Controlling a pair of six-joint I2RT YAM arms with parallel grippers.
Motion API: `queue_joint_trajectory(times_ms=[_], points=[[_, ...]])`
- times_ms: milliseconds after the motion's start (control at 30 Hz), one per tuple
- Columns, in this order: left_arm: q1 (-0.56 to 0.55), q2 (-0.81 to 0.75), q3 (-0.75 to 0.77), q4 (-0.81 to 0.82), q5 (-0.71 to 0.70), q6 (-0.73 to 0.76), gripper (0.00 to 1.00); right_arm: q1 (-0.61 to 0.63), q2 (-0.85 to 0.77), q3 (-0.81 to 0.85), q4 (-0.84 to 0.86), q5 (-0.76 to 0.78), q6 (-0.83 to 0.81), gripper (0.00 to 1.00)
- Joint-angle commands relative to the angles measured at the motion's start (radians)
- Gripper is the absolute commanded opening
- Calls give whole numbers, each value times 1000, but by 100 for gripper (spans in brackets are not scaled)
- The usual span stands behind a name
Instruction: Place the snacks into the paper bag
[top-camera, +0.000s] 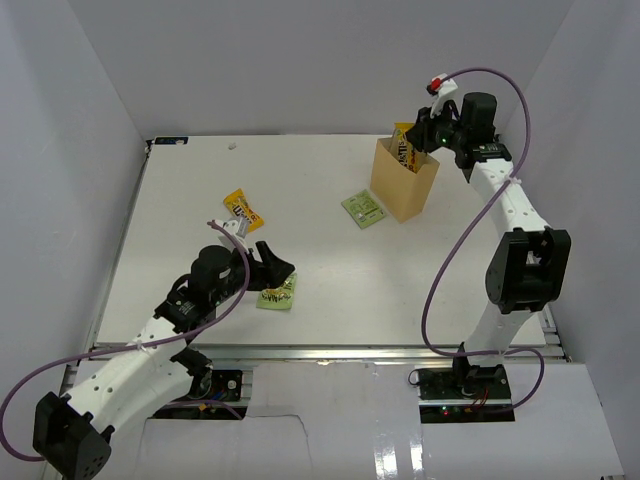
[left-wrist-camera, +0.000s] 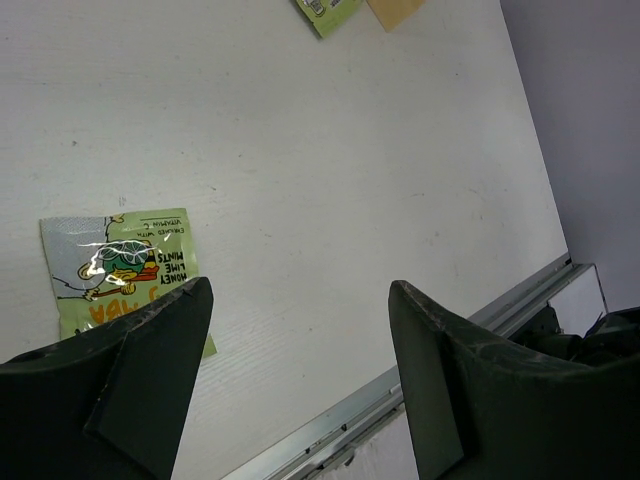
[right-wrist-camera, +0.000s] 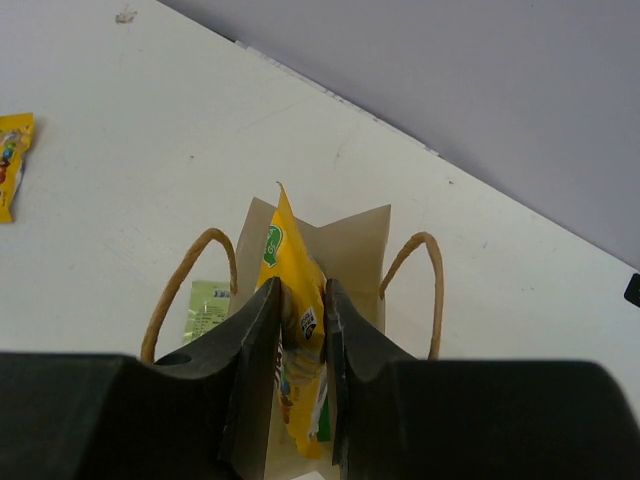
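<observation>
Paper bag (top-camera: 402, 190) stands upright, tan, yellow candy pack (right-wrist-camera: 283, 255) poking out.

"honey lime mints", upside down, on the light-green pack (left-wrist-camera: 120, 272)

Paper bag (top-camera: 404, 190) tan. Candy pack (right-wrist-camera: 285, 250) yellow, green and white marks. Second candy pack (top-camera: 243, 210) yellow. Far square pack (top-camera: 363, 208) light green. Near square pack (left-wrist-camera: 120, 260) light green, silver patch. Desk (top-camera: 300, 170) white.
</observation>
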Motion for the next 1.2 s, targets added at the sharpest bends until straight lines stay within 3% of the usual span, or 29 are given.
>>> queue_joint_trajectory(times_ms=[0, 233, 400, 500, 700, 867, 1000, 1167], points=[[-2, 3, 14, -11, -22, -11, 82, 3, -55, -12, 76, 29, -32, 25], [-2, 13, 44, -67, -63, -22, 81, 3, -112, -12, 41, 11, -40, 40], [-2, 32, 41, -123, -80, -46, 82, -9, -179, -50, 30, -57, -54, 57], [-2, 75, 69, -183, -137, -43, 81, -29, -218, -59, -10, -115, -106, 66], [9, 232, 159, -294, -258, -17, 82, -67, -317, -101, -120, -163, -219, 74], [118, 401, 294, -240, -194, 9, 81, -98, -412, -170, -251, -248, -316, 77], [289, 553, 365, -157, -27, 6, 82, -103, -504, -286, -358, -313, -400, 77], [394, 719, 506, -143, 10, 5, 81, -106, -600, -311, -522, -412, -567, 77]])
